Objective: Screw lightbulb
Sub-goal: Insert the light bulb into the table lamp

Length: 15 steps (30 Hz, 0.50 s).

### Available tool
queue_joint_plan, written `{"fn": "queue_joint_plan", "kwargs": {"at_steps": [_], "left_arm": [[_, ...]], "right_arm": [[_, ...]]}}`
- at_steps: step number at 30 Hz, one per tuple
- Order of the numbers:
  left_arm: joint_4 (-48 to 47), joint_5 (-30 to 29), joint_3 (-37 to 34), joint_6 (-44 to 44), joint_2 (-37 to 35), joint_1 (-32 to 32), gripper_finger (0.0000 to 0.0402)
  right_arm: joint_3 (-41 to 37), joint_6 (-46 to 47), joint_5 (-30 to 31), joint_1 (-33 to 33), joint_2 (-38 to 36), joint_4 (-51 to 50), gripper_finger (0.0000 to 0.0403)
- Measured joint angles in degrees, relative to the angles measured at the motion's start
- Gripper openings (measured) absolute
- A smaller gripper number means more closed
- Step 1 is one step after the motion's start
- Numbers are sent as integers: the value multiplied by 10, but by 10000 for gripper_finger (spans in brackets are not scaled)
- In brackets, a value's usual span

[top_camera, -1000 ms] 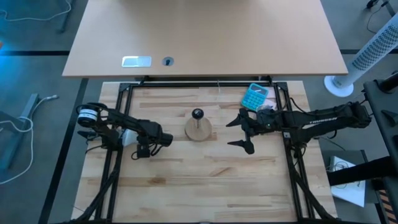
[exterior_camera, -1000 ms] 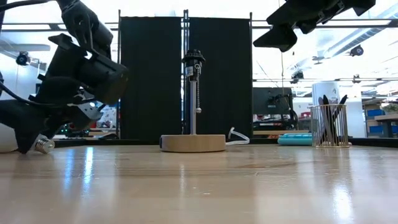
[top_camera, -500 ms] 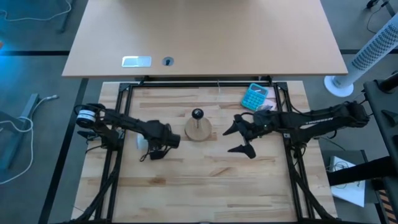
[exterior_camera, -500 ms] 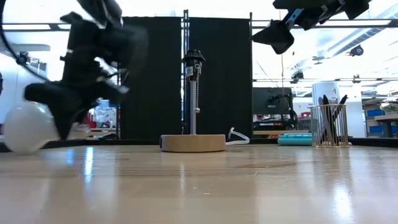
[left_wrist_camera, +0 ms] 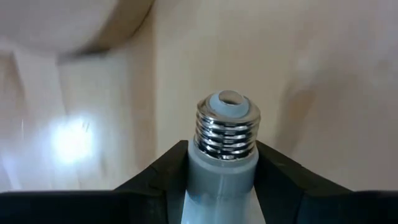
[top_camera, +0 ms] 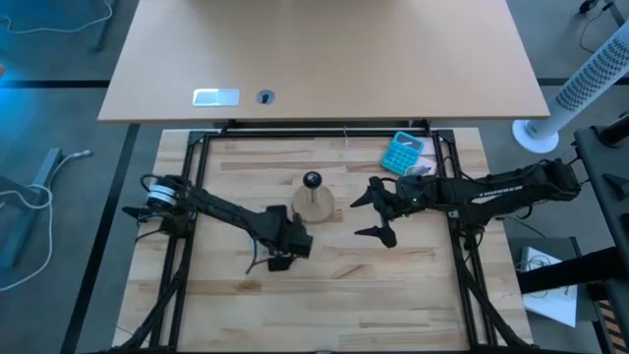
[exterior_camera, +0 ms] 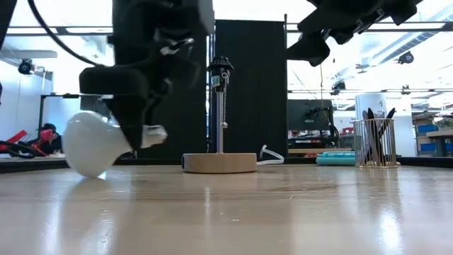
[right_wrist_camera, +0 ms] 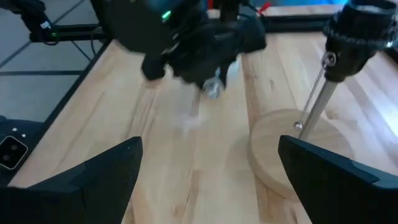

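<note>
The lightbulb (exterior_camera: 90, 143) is white, with a pale-grey neck and a silver screw base (left_wrist_camera: 226, 127). My left gripper (top_camera: 284, 248) is shut on it, low over the table, just near and left of the lamp stand. The stand is a round wooden disc (top_camera: 313, 205) with a black socket (exterior_camera: 221, 67) on a thin post. In the high view the gripper hides the bulb. My right gripper (top_camera: 374, 213) hovers open and empty, high above the table to the right of the stand. My left gripper pinches the bulb's pale-grey neck (left_wrist_camera: 221, 177) between its two fingers (left_wrist_camera: 163, 182), just behind the screw base. The fingers come from above, pointing down, across the bulb (exterior_camera: 136, 127). The bulb lies about level, screw base toward the stand. I cannot tell whether the globe touches the table.
A teal calculator (top_camera: 402, 152) lies at the far right of the table. A wire-mesh cup of pens (exterior_camera: 375, 142) stands near it. The right wrist view shows the stand (right_wrist_camera: 298, 146) and my left gripper (right_wrist_camera: 199, 46) beyond it. Bare wood lies toward the near edge.
My left gripper has carried the bulb from the table's left side toward the right and the near edge, ending beside the lamp stand. The bulb stays in the hold and now lies level with its screw base toward the stand.
</note>
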Motion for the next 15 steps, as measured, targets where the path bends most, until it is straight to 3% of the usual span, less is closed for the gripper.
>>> {"fn": "queue_joint_plan", "kwargs": {"at_steps": [6,10,15], "left_arm": [[1,-3,115,6,92,-3,144],[3,-3,193,15,145,-4,145],[6,-3,282,30,203,-4,145]], "right_arm": [[0,34,0,21,-4,-25,371],[-1,76,1,92,-5,-105,371],[-17,136,103,211,2,-124,371]]}}
